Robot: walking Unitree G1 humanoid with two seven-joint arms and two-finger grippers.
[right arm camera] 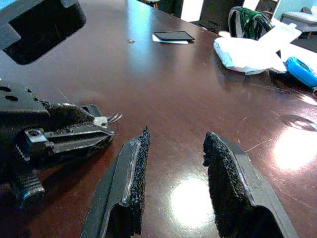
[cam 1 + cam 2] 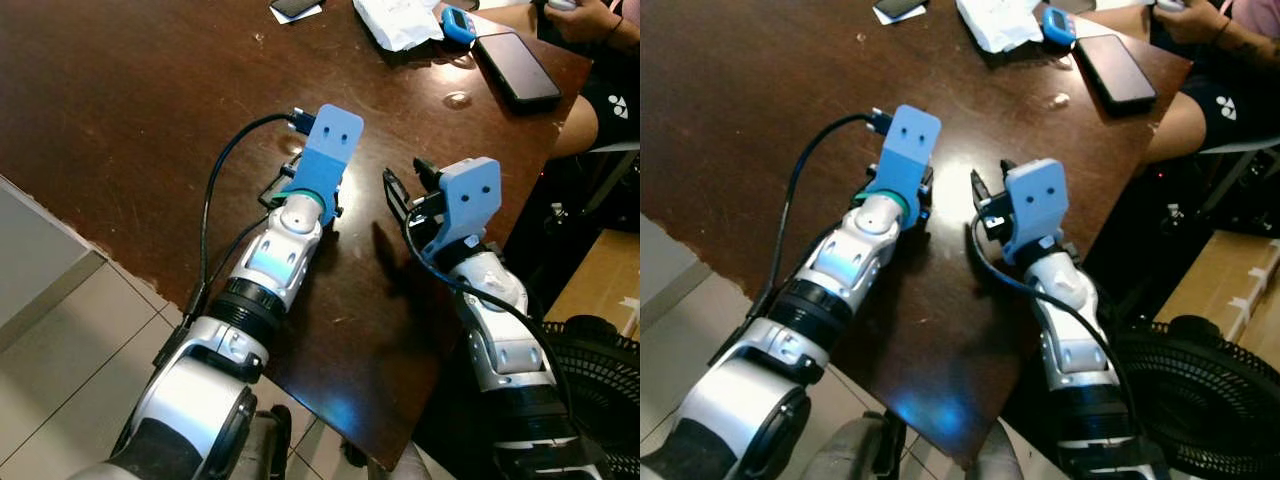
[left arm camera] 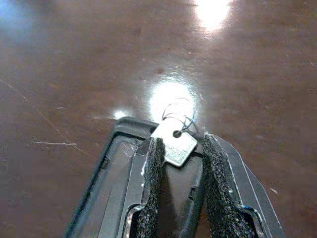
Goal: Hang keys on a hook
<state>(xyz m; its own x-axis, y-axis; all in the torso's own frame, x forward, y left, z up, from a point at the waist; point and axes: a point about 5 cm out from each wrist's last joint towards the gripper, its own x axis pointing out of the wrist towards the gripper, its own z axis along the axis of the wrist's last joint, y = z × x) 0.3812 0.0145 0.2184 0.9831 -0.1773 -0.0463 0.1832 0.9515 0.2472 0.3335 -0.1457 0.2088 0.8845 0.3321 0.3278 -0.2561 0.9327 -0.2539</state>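
Nearest the head camera are the two silver arms, reaching forward over the near edge of the dark brown tabletop (image 2: 130,120), which is glossy, lightly scratched wood with worn patches along its rim. Just past that edge the left gripper (image 3: 179,153) hovers low over the tabletop, its fingers nearly closed, and the wrist view shows its rough foam pads (image 3: 148,168) pinching the keys (image 3: 174,140): one small, flat, silvery metal piece with a hole, threaded by a thin wire ring that pokes out beyond the fingertips. Such a thing is likely light, stiff and slick, apt to pivot or slip in a pinch, so the flat body looks the best place to hold, leaving the ring free to go over a hook (no hook can be made out from here). Beside it, also just past the near edge, the right gripper (image 1: 174,163) hovers with its fingers spread well apart and nothing between them, pointing roughly at the left gripper's tip. Toward the far edge of the tabletop lie a black phone (image 2: 517,68), a crumpled white bag (image 2: 398,22), a small blue object (image 2: 459,24) and a dark card on paper (image 2: 296,9). Beyond the far corner sits a person (image 2: 600,40) in dark clothes.
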